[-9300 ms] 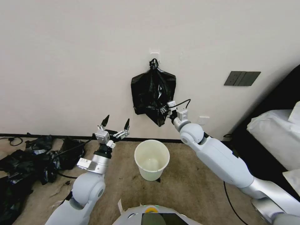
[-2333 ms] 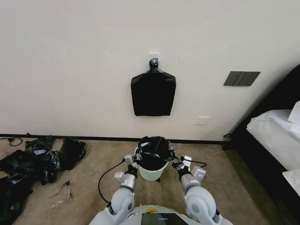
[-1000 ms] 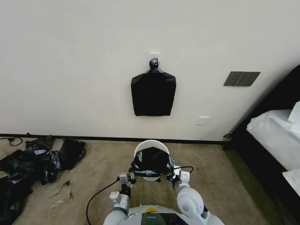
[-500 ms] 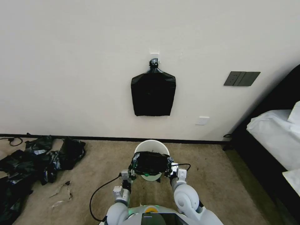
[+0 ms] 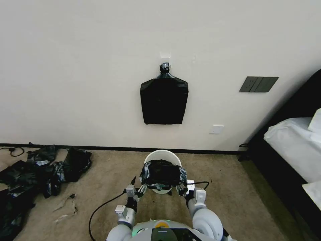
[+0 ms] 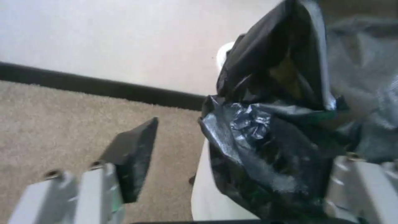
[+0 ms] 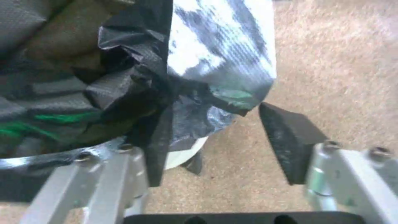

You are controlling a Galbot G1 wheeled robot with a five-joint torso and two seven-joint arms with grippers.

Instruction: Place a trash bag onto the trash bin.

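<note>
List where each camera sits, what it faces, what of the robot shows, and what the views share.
Head view: high on the robot, facing down at the trash bin; both arms show.
Left wrist view: behind the open left tool, facing the trash bag.
Right wrist view: behind the open right tool, facing the bag's other side.
Shared: bag, bin, carpet.

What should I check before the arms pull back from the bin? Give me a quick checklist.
1. Left gripper jaws open: ok.
2. Right gripper jaws open: ok.
3. Bag over the bin's far rim: not ok, that rim is bare.
4. Bag clear of right gripper: not ok, film drapes over one finger.
5. Bin upright: ok.
</note>
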